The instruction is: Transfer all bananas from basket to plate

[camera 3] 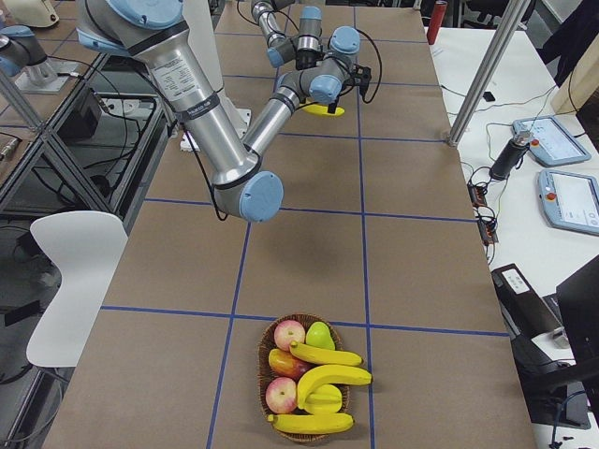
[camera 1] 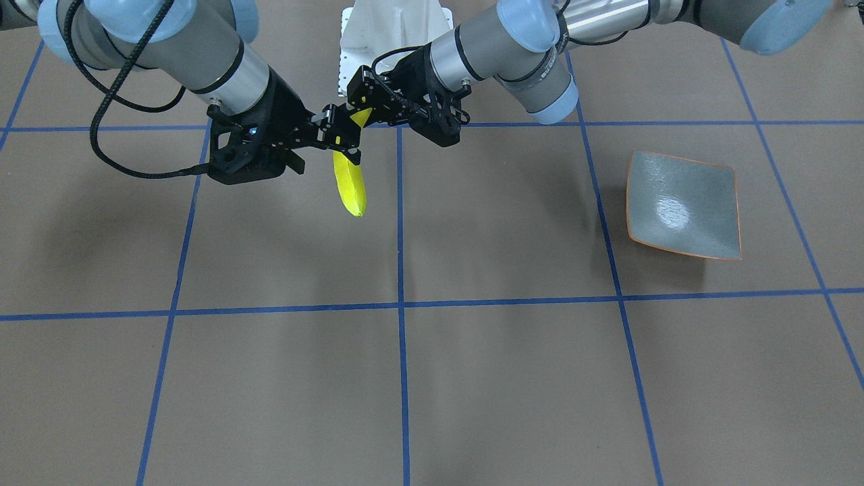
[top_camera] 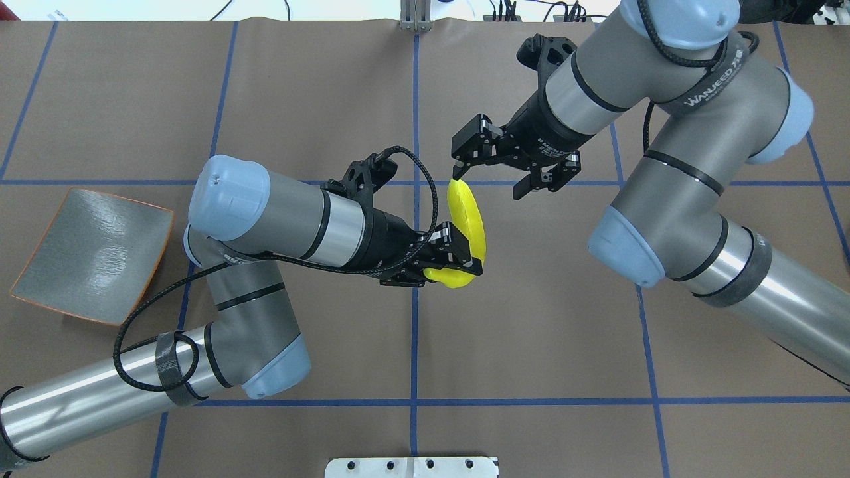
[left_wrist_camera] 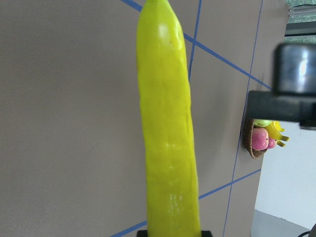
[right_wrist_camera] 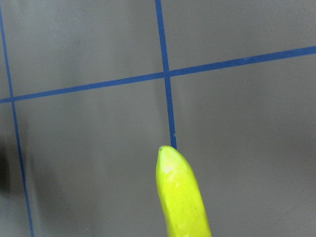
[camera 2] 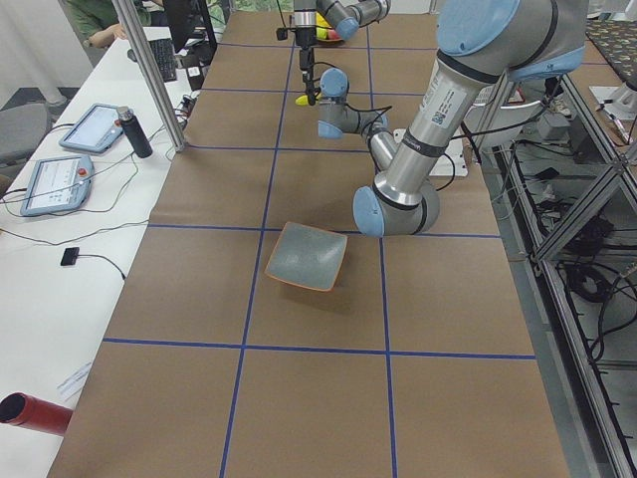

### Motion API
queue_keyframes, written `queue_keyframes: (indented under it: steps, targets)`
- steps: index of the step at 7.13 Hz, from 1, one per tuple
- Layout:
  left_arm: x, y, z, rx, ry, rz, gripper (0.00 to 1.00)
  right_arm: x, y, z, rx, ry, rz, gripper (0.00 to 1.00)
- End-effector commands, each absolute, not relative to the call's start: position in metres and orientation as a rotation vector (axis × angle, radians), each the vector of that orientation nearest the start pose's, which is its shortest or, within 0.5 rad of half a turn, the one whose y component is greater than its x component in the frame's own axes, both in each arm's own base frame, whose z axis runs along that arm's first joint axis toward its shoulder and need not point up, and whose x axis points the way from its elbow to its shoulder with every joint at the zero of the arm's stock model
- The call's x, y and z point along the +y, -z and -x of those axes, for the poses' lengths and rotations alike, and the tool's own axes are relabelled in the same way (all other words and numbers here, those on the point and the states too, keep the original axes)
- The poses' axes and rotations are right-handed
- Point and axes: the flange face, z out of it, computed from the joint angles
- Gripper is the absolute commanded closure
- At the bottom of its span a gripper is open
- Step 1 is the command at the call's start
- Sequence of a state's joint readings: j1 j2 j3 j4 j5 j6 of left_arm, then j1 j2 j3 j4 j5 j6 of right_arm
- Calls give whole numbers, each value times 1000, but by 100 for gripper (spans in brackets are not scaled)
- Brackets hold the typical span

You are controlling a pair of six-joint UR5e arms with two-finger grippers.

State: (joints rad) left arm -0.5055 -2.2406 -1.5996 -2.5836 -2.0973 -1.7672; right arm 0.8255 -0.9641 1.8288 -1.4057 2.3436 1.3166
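Banana (top_camera: 467,219) between both end effectors, above open table (top_camera: 531,332).

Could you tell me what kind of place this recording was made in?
It looks like a robotics lab: a paper-covered table marked with a blue tape grid, tablet-like pendants on a side bench, and aluminium framing with cables beside the robot.

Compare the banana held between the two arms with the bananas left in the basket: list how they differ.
The held banana is up in the air above the table's middle, while the basket bananas lie in the wicker basket at the table's right end. The held one is gripped by the left end effector, with the right end effector at its other end; the basket ones are untouched. The held one is alone; three lie piled with apples. All are yellow.
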Motion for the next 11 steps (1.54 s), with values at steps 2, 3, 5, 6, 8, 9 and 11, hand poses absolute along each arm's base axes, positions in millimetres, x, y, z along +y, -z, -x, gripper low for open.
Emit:
queue_keyframes:
  steps: [2,3,5,6,8,9,11]
  targets:
    - [-405,-186,-477,1643,166,-63,100,-532,-168,292,-1209,-231,79,0]
    - [-403,-217,-460,1598,110,-164,100,-543,-180,273,-1195,-267,56,0]
    - [-402,-281,-402,1505,66,-265,100,-552,-198,259,-1151,-324,-8,0]
    - [-397,-308,-371,1459,51,-306,100,-555,-218,258,-1108,-289,-68,0]
    - [-413,-326,-284,1437,20,-324,100,-553,-266,252,-1046,-189,-99,0]
    - [-417,-345,-255,1404,4,-337,100,-552,-281,246,-1030,-171,-101,0]
    - [-406,-403,-218,1284,-58,-400,100,-556,-308,242,-991,-101,-117,0]
